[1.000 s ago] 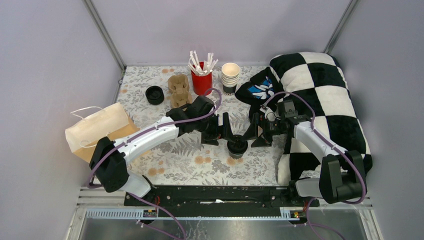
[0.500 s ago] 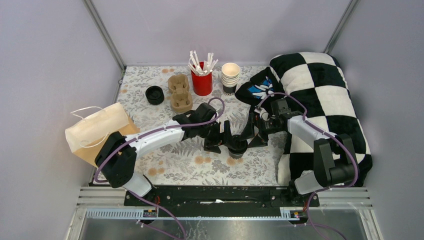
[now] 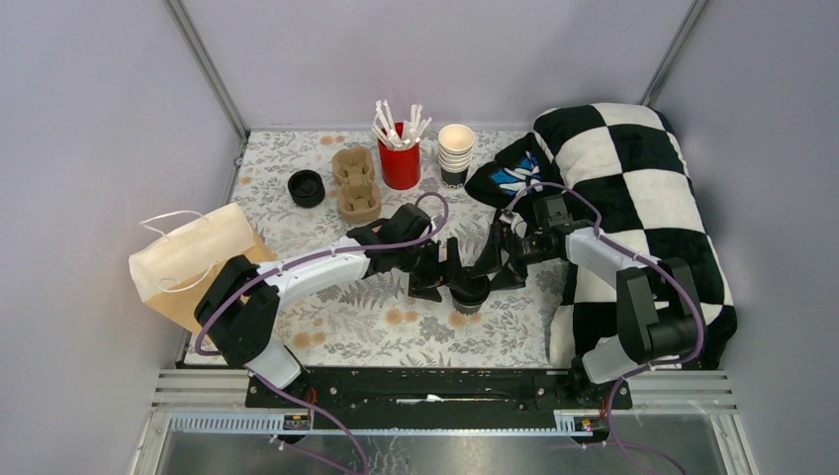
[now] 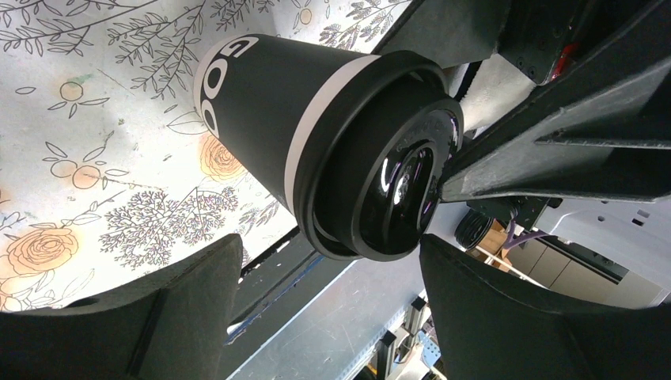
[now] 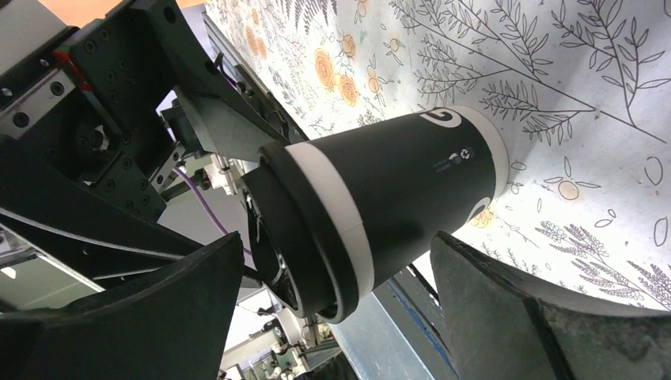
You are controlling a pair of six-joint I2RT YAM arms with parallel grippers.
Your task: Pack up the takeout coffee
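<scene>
One takeout coffee cup (image 3: 469, 291), black with a white band and black lid, stands mid-table. It fills the left wrist view (image 4: 261, 103) and the right wrist view (image 5: 403, 182). My left gripper (image 3: 441, 272) is open just left of it, its lid end between the fingers (image 4: 328, 265). My right gripper (image 3: 501, 264) is open just right of it, fingers either side of the cup (image 5: 336, 257). Neither grips it. A stack of black lids (image 3: 306, 187) stands at the back left.
A paper bag (image 3: 193, 259) lies at the left edge. A cardboard cup carrier (image 3: 354, 180), a red cup of white sticks (image 3: 400, 150) and a stack of cream cups (image 3: 455, 153) stand at the back. A checkered pillow (image 3: 643, 188) and dark cloth (image 3: 514, 176) fill the right.
Both grippers have closed in on the middle cup: the left moved right and nearer, the right moved left. The cup has stayed put.
</scene>
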